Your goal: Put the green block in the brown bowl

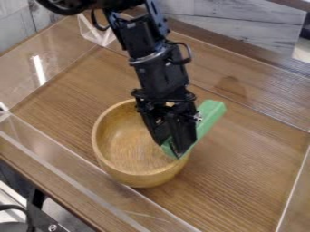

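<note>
A wooden tabletop (85,86) with fine straight grain fills most of the view, running from 9 o'clock across to 3 o'clock; clear plastic walls (54,149) fence it in, their edges catching pale glare at 10 o'clock and along 7 o'clock; behind the far wall, at 1 o'clock, stands a grey-white marbled surface (230,18); at 7 o'clock, below the table edge, dark cables and equipment (31,217) sit in shadow.
</note>
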Robot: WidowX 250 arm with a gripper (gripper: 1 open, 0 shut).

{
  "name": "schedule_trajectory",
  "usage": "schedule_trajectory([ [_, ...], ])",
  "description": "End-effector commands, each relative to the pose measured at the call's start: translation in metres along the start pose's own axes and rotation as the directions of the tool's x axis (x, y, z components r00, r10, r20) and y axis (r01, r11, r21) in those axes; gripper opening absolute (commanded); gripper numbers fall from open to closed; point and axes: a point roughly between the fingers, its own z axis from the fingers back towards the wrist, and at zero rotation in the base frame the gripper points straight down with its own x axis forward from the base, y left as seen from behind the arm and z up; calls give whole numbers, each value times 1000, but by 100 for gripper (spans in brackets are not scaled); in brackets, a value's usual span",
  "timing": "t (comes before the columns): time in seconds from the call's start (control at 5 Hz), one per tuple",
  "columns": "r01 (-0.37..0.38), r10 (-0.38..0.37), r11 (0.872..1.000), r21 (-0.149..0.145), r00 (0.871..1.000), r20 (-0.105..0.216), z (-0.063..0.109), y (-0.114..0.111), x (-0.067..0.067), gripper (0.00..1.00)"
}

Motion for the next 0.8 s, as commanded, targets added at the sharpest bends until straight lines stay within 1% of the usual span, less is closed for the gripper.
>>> schedule_trajectory([
  [0.0,10,-11,1000,8,999,50,12,1,11,0],
  [0.6,12,-12,1000,-8,999,52,12,1,12,0],
])
